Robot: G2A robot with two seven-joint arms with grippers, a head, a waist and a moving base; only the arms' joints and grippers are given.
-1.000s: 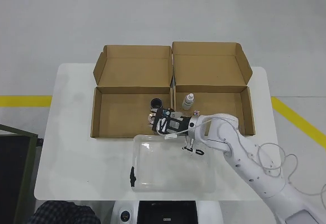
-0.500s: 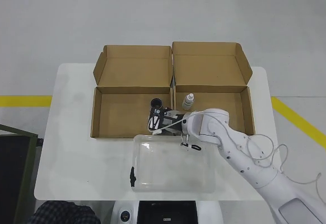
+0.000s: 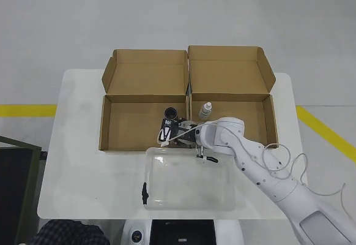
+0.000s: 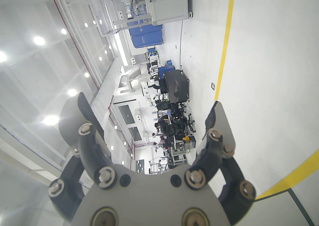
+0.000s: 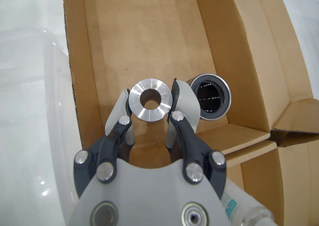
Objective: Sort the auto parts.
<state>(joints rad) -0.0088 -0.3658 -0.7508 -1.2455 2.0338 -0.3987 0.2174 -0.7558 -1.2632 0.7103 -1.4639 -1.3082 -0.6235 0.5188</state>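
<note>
The silver metal ring (image 5: 150, 103) shows faint radial streaks across its face. The right gripper (image 5: 151, 95) has white jaws with black pads and links. The steel-rimmed cylindrical bearing (image 5: 211, 100) is black inside, flecked with bright specks. The left cardboard box (image 3: 135, 125) and right cardboard box (image 3: 245, 116) are plain brown. The surface (image 3: 80, 159) is white, the plastic tray (image 3: 184, 184) clear, the floor stripe (image 3: 19, 110) yellow.

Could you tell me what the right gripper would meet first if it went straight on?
Probably the bare floor of the cardboard box; the right gripper, holding the metal ring, points into it, the bearing lying aside.
</note>
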